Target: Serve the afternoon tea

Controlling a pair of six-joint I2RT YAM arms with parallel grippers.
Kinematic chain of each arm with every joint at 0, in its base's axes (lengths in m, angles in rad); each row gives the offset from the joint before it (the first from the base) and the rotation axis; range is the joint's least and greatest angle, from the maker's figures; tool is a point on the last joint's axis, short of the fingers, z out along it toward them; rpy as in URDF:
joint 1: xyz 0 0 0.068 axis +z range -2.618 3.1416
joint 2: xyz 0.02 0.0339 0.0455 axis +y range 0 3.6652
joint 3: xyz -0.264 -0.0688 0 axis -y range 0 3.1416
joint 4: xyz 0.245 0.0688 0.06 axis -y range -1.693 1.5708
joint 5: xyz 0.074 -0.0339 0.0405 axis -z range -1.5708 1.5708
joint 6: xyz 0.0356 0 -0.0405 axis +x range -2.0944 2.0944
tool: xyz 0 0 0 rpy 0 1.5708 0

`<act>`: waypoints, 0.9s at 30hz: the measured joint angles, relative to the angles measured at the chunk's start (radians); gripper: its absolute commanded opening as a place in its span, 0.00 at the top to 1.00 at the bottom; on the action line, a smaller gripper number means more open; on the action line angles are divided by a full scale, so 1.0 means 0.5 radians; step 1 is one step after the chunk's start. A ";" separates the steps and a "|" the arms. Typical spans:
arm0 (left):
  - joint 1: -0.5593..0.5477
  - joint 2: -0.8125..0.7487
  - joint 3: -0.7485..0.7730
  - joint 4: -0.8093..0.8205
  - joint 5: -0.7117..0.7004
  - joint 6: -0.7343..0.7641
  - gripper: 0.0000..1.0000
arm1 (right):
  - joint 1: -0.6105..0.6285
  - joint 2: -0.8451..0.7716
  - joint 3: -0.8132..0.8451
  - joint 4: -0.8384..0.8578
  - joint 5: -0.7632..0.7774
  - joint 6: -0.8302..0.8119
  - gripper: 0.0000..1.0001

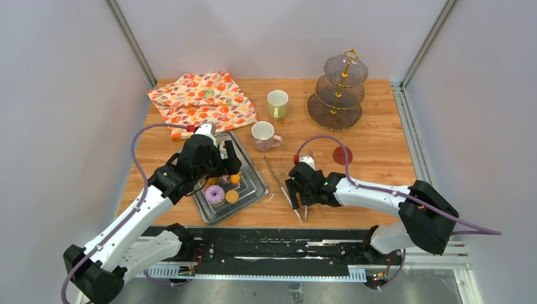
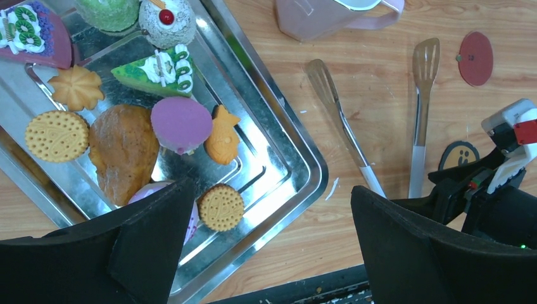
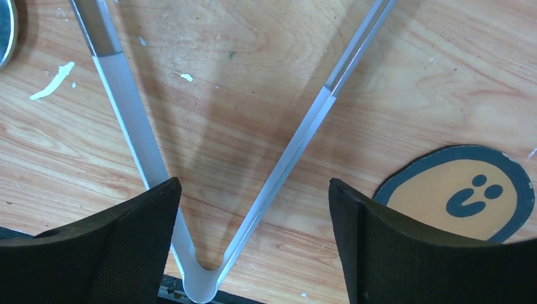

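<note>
A metal tray [image 1: 252, 187] holds the pastries: a pink-iced donut [image 1: 214, 194], an orange cookie [image 1: 232, 196], a purple cake [image 2: 181, 123], a green cake slice [image 2: 155, 69] and more cookies [image 2: 57, 135]. A pink mug [image 1: 263, 135] and a pale-green mug [image 1: 277, 104] stand behind the tray. My left gripper [image 1: 229, 166] hovers open and empty over the tray; its left finger hides part of the donut [image 2: 149, 190]. My right gripper [image 1: 300, 204] is open, its fingers either side of the hinge end of the long metal tongs [image 3: 297, 139], which lie flat on the table.
A three-tier stand [image 1: 339, 92] stands at the back right. An orange floral cloth [image 1: 202, 101] lies at the back left. A red round coaster [image 1: 342, 155] and a smiley sticker [image 3: 462, 190] lie on the wood to the right of the tongs [image 1: 278, 180].
</note>
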 measured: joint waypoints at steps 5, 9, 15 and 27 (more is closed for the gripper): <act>0.000 -0.003 0.000 0.000 0.010 0.000 0.02 | 0.004 -0.109 0.001 -0.005 0.052 0.069 0.14; 0.000 -0.002 0.000 0.006 0.019 0.000 0.02 | 0.005 -0.287 0.000 0.004 0.057 0.100 0.14; 0.002 0.004 0.000 0.033 0.050 -0.006 0.02 | 0.053 -0.293 -0.002 0.010 0.055 0.145 0.14; 0.002 0.001 0.000 0.034 0.053 -0.008 0.02 | 0.126 -0.030 0.021 -0.018 0.032 0.171 0.14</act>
